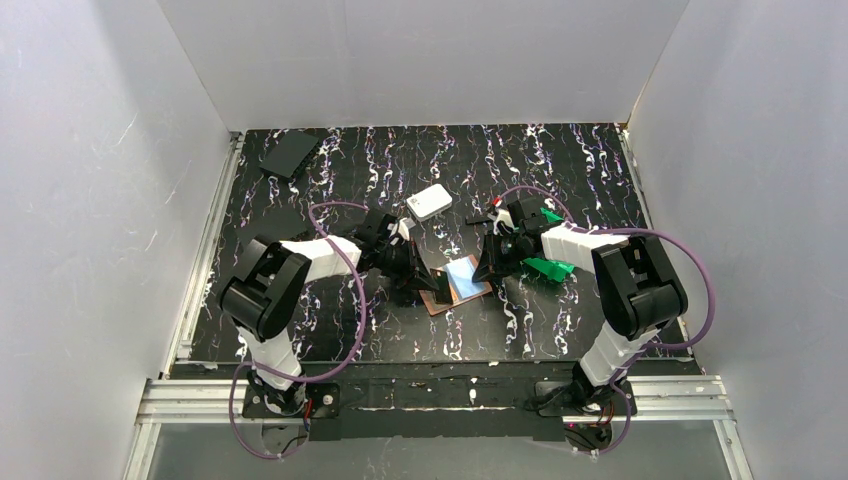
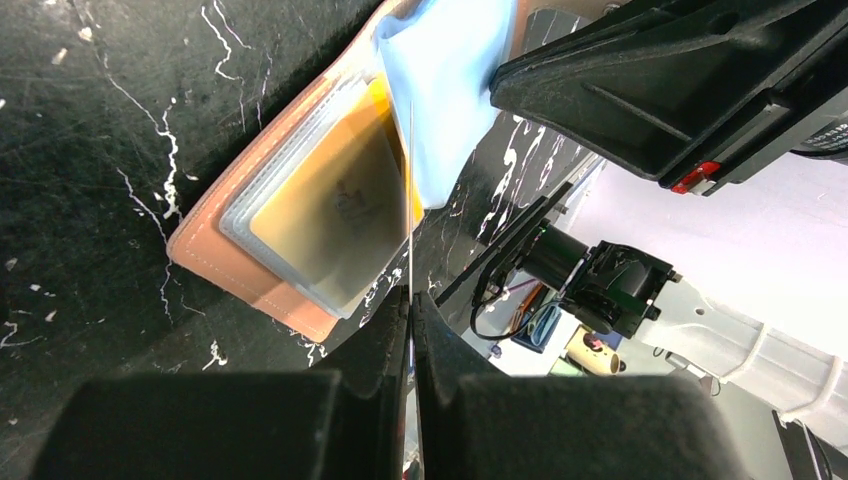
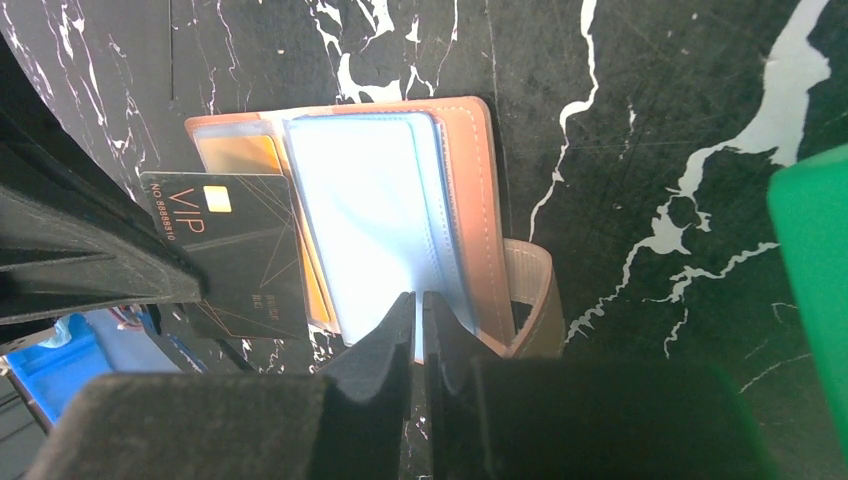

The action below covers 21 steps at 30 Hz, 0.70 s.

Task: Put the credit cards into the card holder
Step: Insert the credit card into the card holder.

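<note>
The black card (image 3: 235,255) bears "VIP" in large thin gold letters beside its gold chip. Below that, in smaller print, is "NO" followed by a row of digits that begins with several 8s, the last ones uncertain. Lower on the same card is a small two-line print too faint to read, and the yellow card (image 2: 335,215) in a clear sleeve of the card holder (image 2: 205,255) shows only a dim mark that cannot be made out.

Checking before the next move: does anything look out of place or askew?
Only the black VIP card: pinched in the left tool, it sits tilted over the sleeve holding the gold card, overhanging the card holder at its edge, not in any slot. Nothing looks damaged.
</note>
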Tool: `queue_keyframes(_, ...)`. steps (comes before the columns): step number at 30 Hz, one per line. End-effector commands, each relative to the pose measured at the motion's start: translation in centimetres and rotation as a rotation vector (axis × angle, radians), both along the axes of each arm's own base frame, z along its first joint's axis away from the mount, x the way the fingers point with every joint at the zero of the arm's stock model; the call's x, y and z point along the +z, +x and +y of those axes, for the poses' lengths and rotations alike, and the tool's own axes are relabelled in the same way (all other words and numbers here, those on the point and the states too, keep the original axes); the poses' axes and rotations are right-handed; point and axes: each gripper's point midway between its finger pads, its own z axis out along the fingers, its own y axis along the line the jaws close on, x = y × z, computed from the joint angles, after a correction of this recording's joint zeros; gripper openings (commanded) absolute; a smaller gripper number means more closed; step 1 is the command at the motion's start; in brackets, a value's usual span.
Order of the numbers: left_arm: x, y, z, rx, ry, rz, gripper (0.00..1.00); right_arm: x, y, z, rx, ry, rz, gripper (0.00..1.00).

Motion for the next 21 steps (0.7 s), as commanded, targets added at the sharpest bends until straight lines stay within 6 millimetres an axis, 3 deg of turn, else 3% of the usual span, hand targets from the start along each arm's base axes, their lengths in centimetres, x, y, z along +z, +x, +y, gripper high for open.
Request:
queue_keyframes(1,0.0,-0.6,-0.1,-0.024,-0.023,0.025,0.0,-1.9,0.3,-1.2,-0.021,-0.079,-0.011,0.15)
queue_keyframes(15,-0.8,0.2,-1.2,-0.033,-0.069,0.05,0.0,-1.8,0.1,-1.1,-0.009,-0.072,-0.008,0.14)
queue_keyframes(21,0.2,1.3,-1.3,-0.043,-0.082,-0.052,0.0,-2.1,0.0,-1.0,0.004,-0.067,0.005,0.13)
